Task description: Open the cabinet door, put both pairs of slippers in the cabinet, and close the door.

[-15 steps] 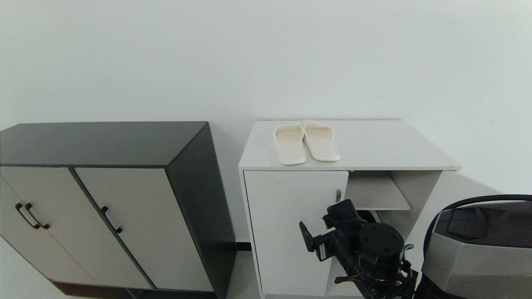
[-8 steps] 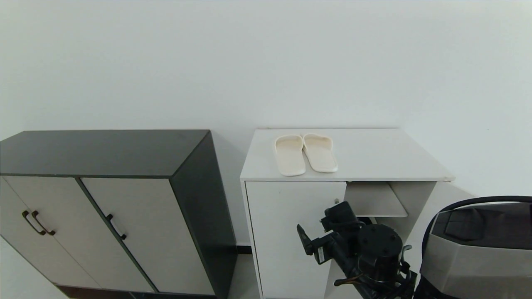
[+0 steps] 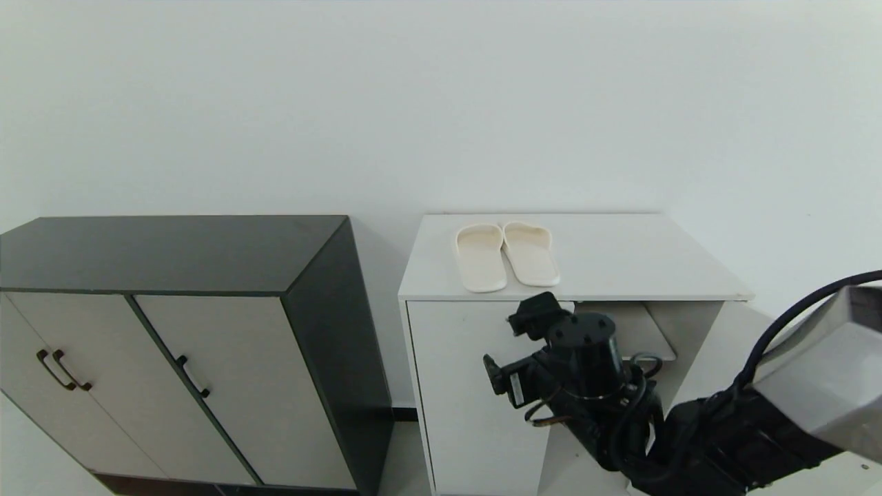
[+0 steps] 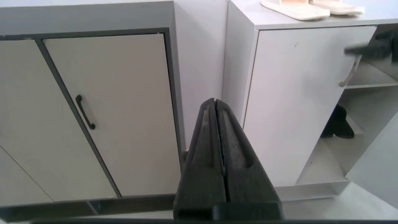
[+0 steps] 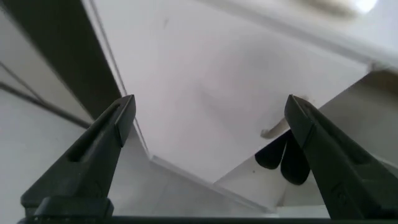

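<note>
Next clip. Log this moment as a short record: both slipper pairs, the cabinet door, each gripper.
cream slippers: side by side on top of the white cabinet, toward its left
dark slippers: inside the white cabinet, low in its open right half
door: covers the left half, looks shut
right gripper: open, in front of the door by its handle, not gripping it
left gripper: shut, empty
black cabinet: left of the white cabinet, doors shut

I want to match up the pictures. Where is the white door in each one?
Head view: door right below the slippers.
Left wrist view: door beyond the shut left fingers.
Right wrist view: door seen between the open right fingers.
Shared landmark: the dark cabinet beside the door.
</note>
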